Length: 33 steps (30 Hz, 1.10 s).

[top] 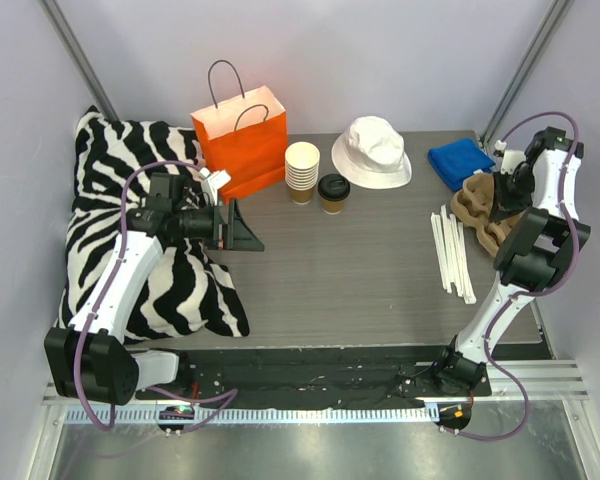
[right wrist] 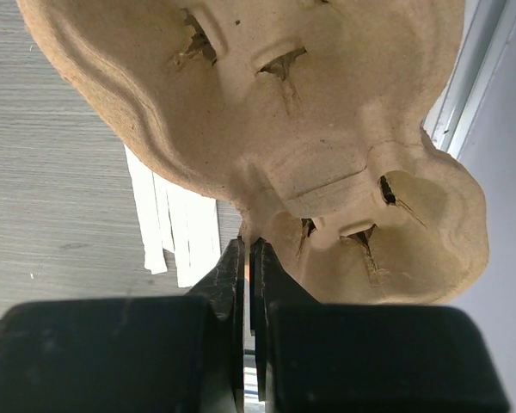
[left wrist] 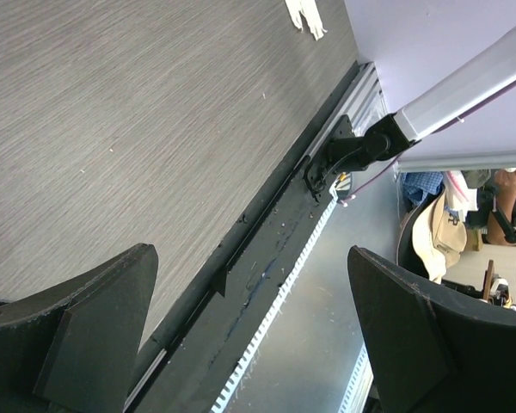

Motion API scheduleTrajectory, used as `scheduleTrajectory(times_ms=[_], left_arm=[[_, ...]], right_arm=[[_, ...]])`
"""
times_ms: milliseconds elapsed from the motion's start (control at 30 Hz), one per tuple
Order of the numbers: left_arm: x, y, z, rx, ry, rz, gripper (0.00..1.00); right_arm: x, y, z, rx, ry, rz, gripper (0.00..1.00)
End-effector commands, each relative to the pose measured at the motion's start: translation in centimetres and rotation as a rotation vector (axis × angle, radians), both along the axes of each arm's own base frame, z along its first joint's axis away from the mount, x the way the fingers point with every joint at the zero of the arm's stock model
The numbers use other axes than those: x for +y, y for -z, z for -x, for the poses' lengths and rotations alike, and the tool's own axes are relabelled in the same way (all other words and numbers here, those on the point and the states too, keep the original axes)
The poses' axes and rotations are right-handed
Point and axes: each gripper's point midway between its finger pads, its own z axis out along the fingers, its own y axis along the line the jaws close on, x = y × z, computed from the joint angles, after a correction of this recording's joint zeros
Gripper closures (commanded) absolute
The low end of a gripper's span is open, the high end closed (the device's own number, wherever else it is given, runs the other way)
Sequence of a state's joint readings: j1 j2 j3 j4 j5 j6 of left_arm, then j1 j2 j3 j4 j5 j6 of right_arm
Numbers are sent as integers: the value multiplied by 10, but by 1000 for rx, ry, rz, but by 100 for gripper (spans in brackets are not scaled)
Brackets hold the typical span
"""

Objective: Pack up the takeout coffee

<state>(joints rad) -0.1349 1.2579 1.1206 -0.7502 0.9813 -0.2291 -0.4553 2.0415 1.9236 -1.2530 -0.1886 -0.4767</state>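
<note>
Pulp cup carrier (right wrist: 310, 129) at the right edge of the desk (top: 360, 270), its rim pinched between the closed jaws of your right tool (right wrist: 248, 248). Your left tool (top: 242, 228) hangs with jaws wide apart, holding nothing, just off the zebra-striped pillow (top: 110, 200). The takeout coffee (top: 333, 193), lid on, stands upright at the back of the desk, just beside the stack of lidless paper cups (top: 301, 172). Step in hand, by judgement: securing the carrier. Next, you likely need to bring it past the white strips (top: 452, 252) towards the cup, keeping it level.
</note>
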Motion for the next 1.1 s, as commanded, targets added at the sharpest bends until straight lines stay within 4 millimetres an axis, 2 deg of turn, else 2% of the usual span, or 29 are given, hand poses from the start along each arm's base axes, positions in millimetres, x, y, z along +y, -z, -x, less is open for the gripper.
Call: scheduleTrajectory(times_ms=[0,167,267,300,467,500,567,600,633,667,700,733,767,800,833,867,900,933,967,1033,1067], left_arm=[[-1,-8,-2,-30,14,36,3],[-2,-10,-2,-39,16,41,3],[-3,-14,-2,-49,5,54,4],[-3,-15,-5,-69,-5,62,6],[-6,-37,-10,-140,-67,114,10],[-7,-45,-12,-181,-72,122,12],[-12,-53,-14,-196,-94,128,13],[-15,-59,-16,-226,-103,132,14],[-19,-64,-16,-250,-107,136,14],[-26,-67,-18,-274,-121,122,14],[-31,-76,-21,-310,-128,118,13],[-36,-77,-26,-323,-139,108,12],[-47,-78,-28,-333,-154,93,12],[-55,-88,-34,-341,-181,111,12],[-65,-83,-39,-316,-189,106,12],[-82,-81,-39,-312,-198,90,14],[-93,-87,-38,-307,-197,97,15],[-105,-84,-38,-298,-186,90,17],[-129,-80,-32,-285,-154,74,20],[-148,-74,-35,-285,-177,43,23],[-170,-70,-28,-282,-141,34,27]], right_arm=[[-4,-35,-4,-84,-18,65,99],[2,-48,-4,-112,-30,65,99],[17,-68,-3,-143,-47,29,99],[23,-82,-3,-175,-47,22,99],[92,-118,6,-259,-104,-156,99],[114,-116,9,-249,-133,-198,99],[148,-132,14,-296,-143,-293,99],[167,-128,20,-279,-151,-343,99],[182,-137,26,-302,-150,-389,99],[197,-143,28,-328,-182,-448,99],[208,-133,37,-298,-190,-496,99],[217,-132,41,-295,-196,-537,99],[230,-146,43,-341,-189,-614,99],[237,-134,50,-306,-168,-664,99],[244,-134,54,-304,-159,-696,99],[252,-133,56,-316,-144,-731,99],[260,-136,59,-317,-131,-770,99],[266,-135,61,-318,-124,-790,99],[273,-133,64,-321,-62,-836,99],[282,-130,68,-319,-30,-898,99],[289,-127,73,-326,-33,-916,99]])
